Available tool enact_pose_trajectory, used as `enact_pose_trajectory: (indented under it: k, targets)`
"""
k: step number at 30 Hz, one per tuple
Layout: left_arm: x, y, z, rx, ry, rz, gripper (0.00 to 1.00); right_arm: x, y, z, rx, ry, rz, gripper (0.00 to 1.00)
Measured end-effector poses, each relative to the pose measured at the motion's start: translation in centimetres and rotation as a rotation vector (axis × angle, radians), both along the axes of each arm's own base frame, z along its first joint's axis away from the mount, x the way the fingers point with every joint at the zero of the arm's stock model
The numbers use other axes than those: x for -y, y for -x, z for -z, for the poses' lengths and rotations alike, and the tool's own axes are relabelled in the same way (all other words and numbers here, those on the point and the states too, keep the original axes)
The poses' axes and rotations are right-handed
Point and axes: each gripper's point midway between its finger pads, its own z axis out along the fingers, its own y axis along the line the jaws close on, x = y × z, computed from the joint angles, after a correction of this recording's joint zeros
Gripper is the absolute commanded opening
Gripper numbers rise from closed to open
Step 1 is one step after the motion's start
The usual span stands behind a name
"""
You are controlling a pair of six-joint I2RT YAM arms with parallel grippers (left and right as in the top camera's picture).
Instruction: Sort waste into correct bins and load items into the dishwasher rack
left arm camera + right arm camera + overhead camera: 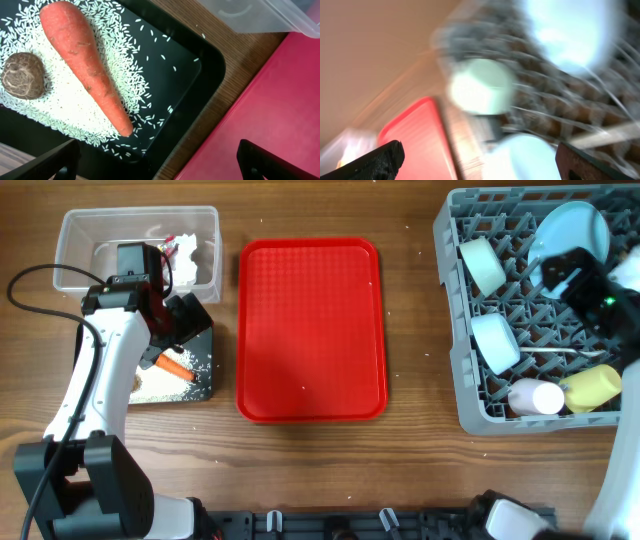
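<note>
Overhead: wooden table (410, 465) under red tray (312, 330) and dishwasher rack (452, 385)

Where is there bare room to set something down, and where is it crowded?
Bare: the red tray, and the table strip between it and the dishwasher rack. Crowded: the rack itself, and much of the black tray, holding carrot, rice and a brown lump.

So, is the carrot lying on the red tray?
No, the carrot lies in the black tray, on a bed of white rice grains beside a round brown lump.
</note>
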Motion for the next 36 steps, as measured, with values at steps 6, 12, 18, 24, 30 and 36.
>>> enact_pose_trajectory:
  k: [6, 12, 18, 24, 30, 36]
  targets:
    - [0.0, 0.0, 0.0, 0.0, 0.0, 0.0, 1.0, -14.0, 6.6, -9.5, 0.317, 0.112, -0.499, 1.0]
    - [0.0, 0.0, 0.0, 0.0, 0.0, 0.0, 1.0, -13.5, 7.2, -7.9, 0.231, 0.125, -0.449, 1.0]
    - [0.0, 0.0, 0.0, 0.001, 0.0, 0.0, 1.0, -11.4, 5.1, -4.9, 0.3, 0.315, -0.413, 1.0]
    - [0.0, 0.1, 0.0, -0.003, 0.0, 0.0, 1.0, -10.7, 9.8, -2.2, 0.716, 0.49, -0.287, 1.0]
    - [0.0, 0.1, 0.1, -0.005, 0.0, 0.0, 1.0, -10.9, 11.4, 8.6, 0.774, 0.447, -0.244, 1.0]
    - [0.0, 0.0, 0.1, -0.002, 0.0, 0.0, 1.0, -10.6, 11.5, 9.5, 0.781, 0.459, -0.216, 1.0]
